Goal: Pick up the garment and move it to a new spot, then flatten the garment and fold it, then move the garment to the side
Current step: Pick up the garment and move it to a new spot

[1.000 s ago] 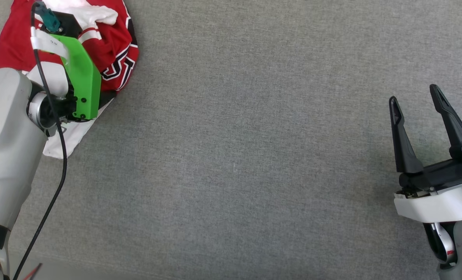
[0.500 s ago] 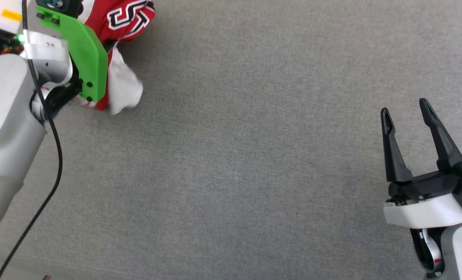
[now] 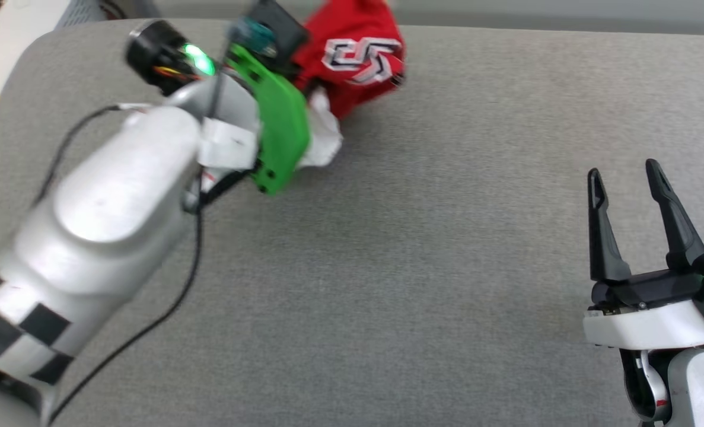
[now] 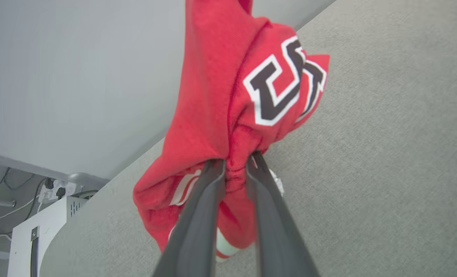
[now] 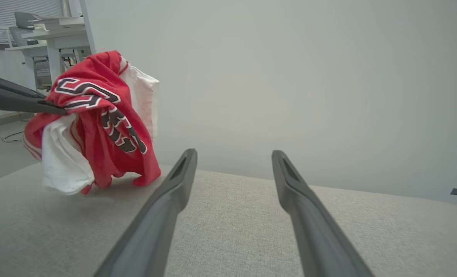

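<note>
Garment (image 3: 354, 56) now raised, bunched at top centre; left gripper (image 4: 236, 161) clamps its fabric; right gripper (image 3: 623, 172) wide, well apart at lower right.

Soft even daylight, slight motion blur

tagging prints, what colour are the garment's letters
Letters black with white outlines on the red garment; clearest in left wrist view.

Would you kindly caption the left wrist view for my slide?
Left gripper grips the bunched red garment; grey fabric surface behind.
</note>
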Tool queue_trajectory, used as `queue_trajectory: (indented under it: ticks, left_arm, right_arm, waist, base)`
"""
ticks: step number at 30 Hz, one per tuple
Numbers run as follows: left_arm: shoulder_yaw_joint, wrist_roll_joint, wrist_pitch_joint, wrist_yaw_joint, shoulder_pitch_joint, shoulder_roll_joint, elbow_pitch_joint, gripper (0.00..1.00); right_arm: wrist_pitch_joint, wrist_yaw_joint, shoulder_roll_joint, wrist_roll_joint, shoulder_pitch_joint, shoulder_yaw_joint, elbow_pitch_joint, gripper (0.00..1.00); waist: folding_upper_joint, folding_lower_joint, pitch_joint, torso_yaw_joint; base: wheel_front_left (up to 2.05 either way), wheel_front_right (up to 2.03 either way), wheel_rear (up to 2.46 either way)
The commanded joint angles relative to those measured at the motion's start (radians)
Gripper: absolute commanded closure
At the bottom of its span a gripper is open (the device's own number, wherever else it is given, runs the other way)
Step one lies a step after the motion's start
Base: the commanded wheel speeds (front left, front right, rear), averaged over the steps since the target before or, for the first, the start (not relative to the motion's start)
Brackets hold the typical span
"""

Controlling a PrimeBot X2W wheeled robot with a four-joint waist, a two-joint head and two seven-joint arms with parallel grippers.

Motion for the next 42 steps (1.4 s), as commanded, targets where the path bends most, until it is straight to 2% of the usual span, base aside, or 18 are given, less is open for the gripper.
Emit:
queue_trajectory:
  ticks: [1, 11, 15, 19, 23, 27, 28, 29, 31, 36, 42]
  left_arm:
    - [-0.027, 0.004, -0.017, 0.002, -0.016, -0.032, -0.006, 1.00]
    - [-0.260, 0.009, -0.106, 0.002, 0.022, -0.275, 0.076, 1.00]
    - [-0.302, 0.025, -0.104, 0.002, 0.078, -0.356, 0.119, 1.00]
    - [-0.306, 0.102, -0.024, 0.002, 0.185, -0.400, 0.117, 1.00]
    - [-0.306, 0.152, 0.034, 0.002, 0.284, -0.411, 0.112, 1.00]
    - [-0.306, 0.160, 0.001, 0.002, 0.307, -0.412, 0.120, 1.00]
    - [-0.306, 0.152, -0.040, 0.002, 0.297, -0.412, 0.130, 0.62]
    - [-0.306, 0.147, -0.081, 0.002, 0.285, -0.414, 0.140, 0.00]
    - [-0.302, 0.130, -0.189, 0.002, 0.256, -0.419, 0.166, 0.00]
    - [-0.240, 0.110, -0.368, 0.019, 0.239, -0.429, 0.193, 0.00]
    - [-0.142, 0.104, -0.518, 0.128, 0.275, -0.379, 0.150, 0.00]
  right_arm:
    - [-0.006, -0.001, 0.005, 0.004, 0.011, -0.008, -0.004, 0.00]
    - [-0.006, -0.001, 0.029, -0.006, 0.006, -0.083, -0.021, 0.00]
    - [-0.006, -0.001, 0.034, -0.008, -0.002, -0.109, -0.024, 0.00]
    - [-0.006, -0.001, 0.036, -0.009, -0.012, -0.117, -0.025, 0.00]
    - [-0.006, -0.001, 0.036, 0.005, -0.020, -0.121, -0.018, 0.00]
    - [-0.006, -0.001, 0.037, 0.009, -0.016, -0.130, -0.010, 0.00]
    - [-0.006, -0.001, 0.037, 0.008, -0.012, -0.132, -0.007, 0.00]
    - [-0.006, -0.001, 0.037, 0.007, -0.008, -0.133, -0.004, 0.00]
    - [-0.006, -0.001, 0.037, 0.003, 0.003, -0.134, 0.002, 0.00]
    - [-0.006, -0.001, 0.037, -0.008, 0.037, -0.138, 0.008, 0.00]
    - [-0.006, -0.001, 0.037, -0.016, 0.083, -0.150, 0.008, 0.00]
  waist:
    - [0.0000, 0.0000, -0.006, -0.065]
    - [0.0000, 0.0000, 0.043, -0.163]
    - [0.0000, 0.0000, 0.068, -0.188]
    - [0.0000, 0.0000, 0.090, -0.209]
    - [0.0000, 0.0000, 0.104, -0.220]
    - [0.0000, 0.0000, 0.096, -0.212]
    - [0.0000, 0.0000, 0.089, -0.206]
    - [0.0000, 0.0000, 0.080, -0.200]
    - [0.0000, 0.0000, 0.052, -0.185]
    - [0.0000, 0.0000, -0.027, -0.146]
    - [0.0000, 0.0000, -0.110, -0.090]
  base:
    - [0.00, 0.00, 0.00]
    - [0.00, 0.00, 0.00]
    - [0.00, 0.00, 0.00]
    - [0.00, 0.00, 0.00]
    - [0.00, 0.00, 0.00]
    - [0.00, 0.00, 0.00]
    - [0.00, 0.00, 0.00]
    - [0.00, 0.00, 0.00]
    - [0.00, 0.00, 0.00]
    - [0.00, 0.00, 0.00]
    - [0.00, 0.00, 0.00]
